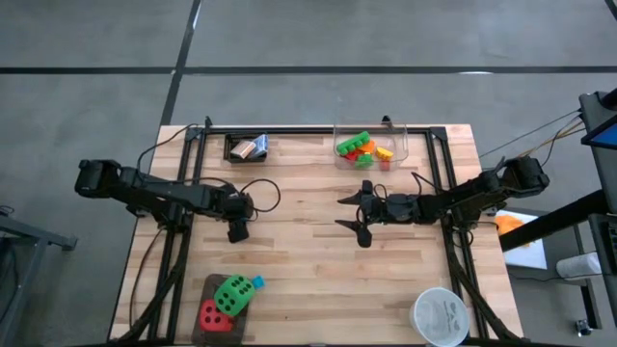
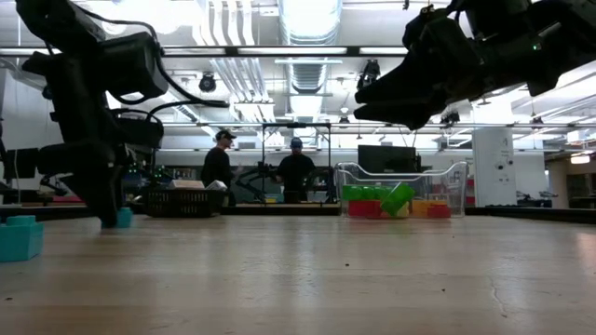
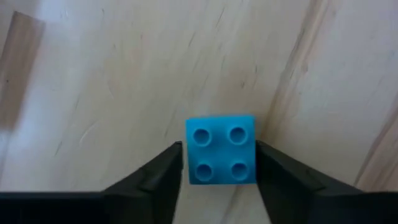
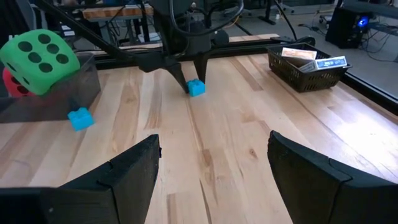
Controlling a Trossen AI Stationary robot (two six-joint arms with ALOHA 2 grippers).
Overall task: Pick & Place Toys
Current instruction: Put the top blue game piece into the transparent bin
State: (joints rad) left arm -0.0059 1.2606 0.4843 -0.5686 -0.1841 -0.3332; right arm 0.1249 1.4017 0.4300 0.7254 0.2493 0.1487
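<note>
A: Left pincer (image 1: 237, 231) status?

B: Pointing down at the wooden bench (image 1: 308, 289), left of centre in the high view. The small blue square four-stud plastic brick (image 3: 221, 149) sits right between its fingers (image 3: 158, 177). Fingers flank both side faces, narrow gaps visible, can't tell if it's gripping.

A: Brick axis?

B: Square, so none. Already centred, the coming move looks like just a squeeze and lift.

A: Right pincer (image 1: 353, 211)?

B: Hovers mid-frame, wide open, empty, well apart from the brick. Left arm is far nearer.

A: Destination?

B: Probably the clear plastic tub (image 1: 371, 146), top centre.
</note>
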